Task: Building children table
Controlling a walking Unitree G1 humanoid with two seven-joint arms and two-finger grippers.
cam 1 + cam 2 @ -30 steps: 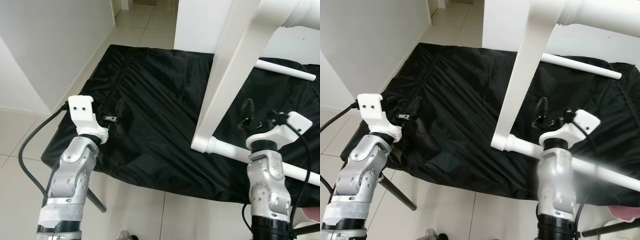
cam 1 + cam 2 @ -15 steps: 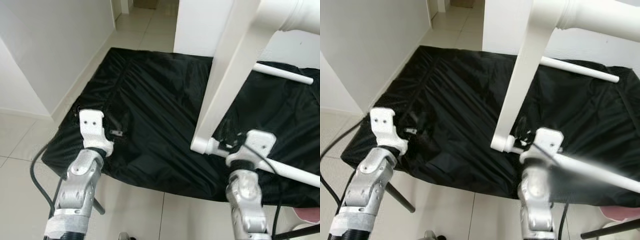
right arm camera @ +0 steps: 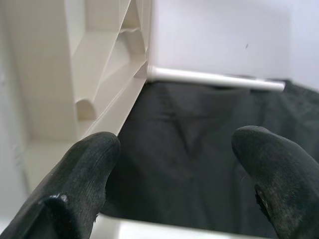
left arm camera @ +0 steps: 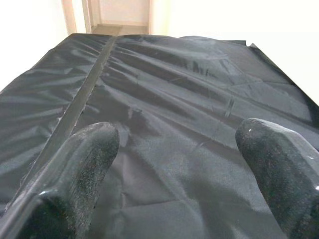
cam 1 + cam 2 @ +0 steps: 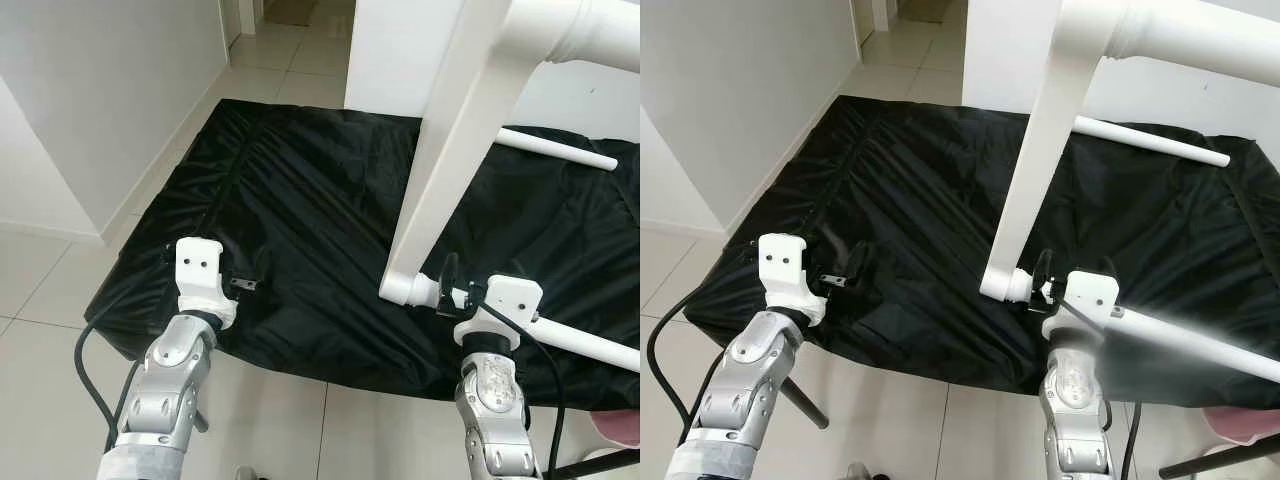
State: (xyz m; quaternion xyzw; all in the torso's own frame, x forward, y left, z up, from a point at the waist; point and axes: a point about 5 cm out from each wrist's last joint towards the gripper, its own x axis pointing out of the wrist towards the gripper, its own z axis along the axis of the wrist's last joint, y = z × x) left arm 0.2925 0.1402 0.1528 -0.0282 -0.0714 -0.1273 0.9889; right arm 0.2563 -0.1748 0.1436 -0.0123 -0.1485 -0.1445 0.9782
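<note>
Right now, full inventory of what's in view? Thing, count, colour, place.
Table top: 1, white, standing on edge across the sheet, right of its middle.
Attached legs: 2, white; one running right from the table top's lower end, one from its top.
Another attached leg: 1, white, running right at the sheet's far side.
Sheet: 1, black, crinkled, spread over a raised table.
Floor tiles: pale, around the sheet.
Wall: white, on the left.
Pink object: 1, bottom right corner, cannot identify.
Left gripper: jaws open, over the sheet's near left.
Right gripper: jaws open, at the lower leg joint.
</note>
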